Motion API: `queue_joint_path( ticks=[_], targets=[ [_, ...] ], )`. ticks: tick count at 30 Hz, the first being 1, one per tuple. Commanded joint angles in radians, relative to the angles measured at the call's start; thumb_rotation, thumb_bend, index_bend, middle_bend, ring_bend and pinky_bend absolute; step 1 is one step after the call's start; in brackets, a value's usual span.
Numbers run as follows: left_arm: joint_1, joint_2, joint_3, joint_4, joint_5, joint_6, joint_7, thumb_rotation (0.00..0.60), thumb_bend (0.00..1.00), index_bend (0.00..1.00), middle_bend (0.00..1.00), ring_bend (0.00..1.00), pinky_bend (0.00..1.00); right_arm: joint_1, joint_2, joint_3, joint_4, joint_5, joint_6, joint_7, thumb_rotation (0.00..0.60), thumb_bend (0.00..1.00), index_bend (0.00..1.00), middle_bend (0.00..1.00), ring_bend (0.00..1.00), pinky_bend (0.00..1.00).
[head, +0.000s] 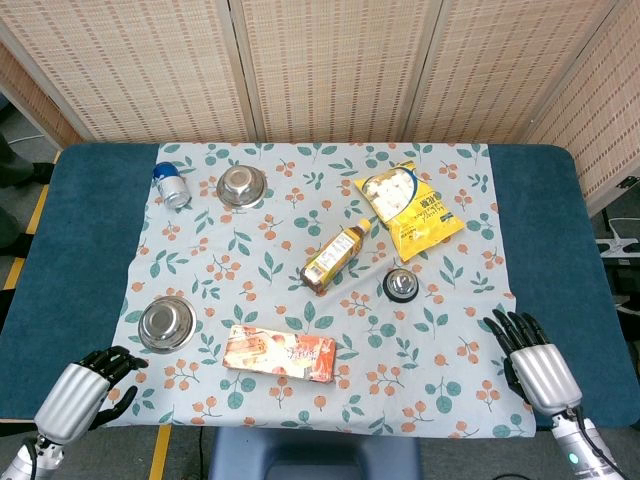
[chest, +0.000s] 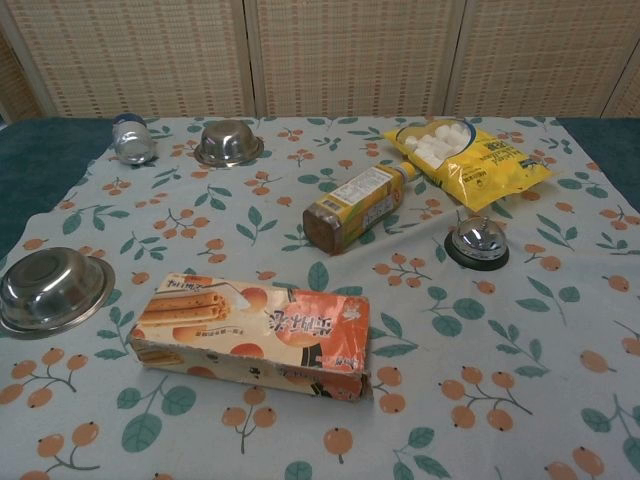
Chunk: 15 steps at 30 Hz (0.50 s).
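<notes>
My left hand (head: 88, 385) rests at the near left corner of the table with its fingers curled in, holding nothing; a steel bowl (head: 165, 322) (chest: 52, 288) is nearest to it. My right hand (head: 532, 362) lies at the near right edge of the floral cloth (head: 455, 290) with fingers spread, empty. Neither hand shows in the chest view. Between them lies a biscuit box (head: 279, 353) (chest: 255, 334). A bottle (head: 335, 256) (chest: 357, 205) lies on its side mid-table, beside a call bell (head: 401, 284) (chest: 477, 242).
A yellow snack bag (head: 411, 206) (chest: 473, 152) lies at the back right. A second steel bowl (head: 241, 185) (chest: 228, 142) and a tipped can (head: 172, 185) (chest: 132, 138) sit at the back left. Blue table cover (head: 80, 230) flanks the cloth; screens stand behind.
</notes>
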<state>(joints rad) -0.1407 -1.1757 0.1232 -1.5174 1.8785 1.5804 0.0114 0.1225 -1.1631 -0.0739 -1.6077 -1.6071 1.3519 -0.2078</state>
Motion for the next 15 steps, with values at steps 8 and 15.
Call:
queue_joint_path(
  ticks=[8, 15],
  targets=[
    [0.0, 0.0, 0.001, -0.004, 0.005, 0.001, 0.002, 0.6, 0.43, 0.36, 0.44, 0.3, 0.47, 0.001, -0.007, 0.002, 0.009, -0.009, 0.003, -0.012, 0.6, 0.89, 0.0, 0.0, 0.0, 0.07],
    [0.002, 0.005, 0.002, -0.011, -0.003, -0.001, -0.003, 0.6, 0.43, 0.36, 0.44, 0.3, 0.48, 0.051, -0.104, 0.04, 0.121, -0.046, -0.011, 0.007, 0.6, 1.0, 0.0, 0.0, 0.0, 0.06]
  ],
)
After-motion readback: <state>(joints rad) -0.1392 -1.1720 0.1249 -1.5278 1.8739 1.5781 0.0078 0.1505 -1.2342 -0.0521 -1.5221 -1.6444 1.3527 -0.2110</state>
